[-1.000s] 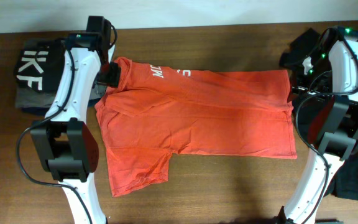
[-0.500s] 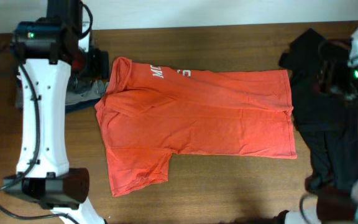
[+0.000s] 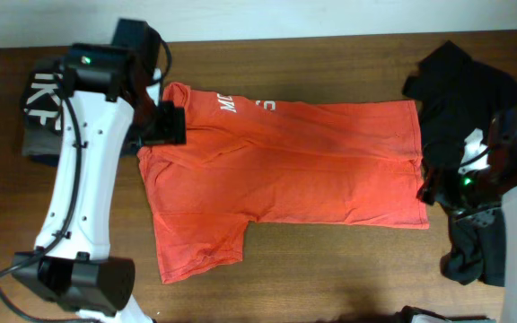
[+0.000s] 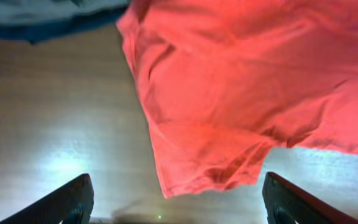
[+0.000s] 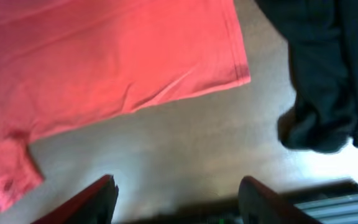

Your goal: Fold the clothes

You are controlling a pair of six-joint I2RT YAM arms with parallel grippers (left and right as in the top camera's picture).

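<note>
Wooden table (image 3: 330,269) — T-shirt (image 3: 294,170), lettering half hidden

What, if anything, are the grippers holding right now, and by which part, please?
Nothing: the left gripper and right gripper are both open and empty; the orange T-shirt lies free on the table.

Overhead camera looks straight down from high up, taking in the whole table (image 3: 330,278) and the full red-orange T-shirt (image 3: 294,161). Left wrist camera hangs close, facing down past its own fingertips (image 4: 67,202) at a sleeve (image 4: 210,168). Right wrist camera, equally near, looks down on the hem corner (image 5: 235,68) beside a black garment (image 5: 328,68). All three share the shirt.
</note>
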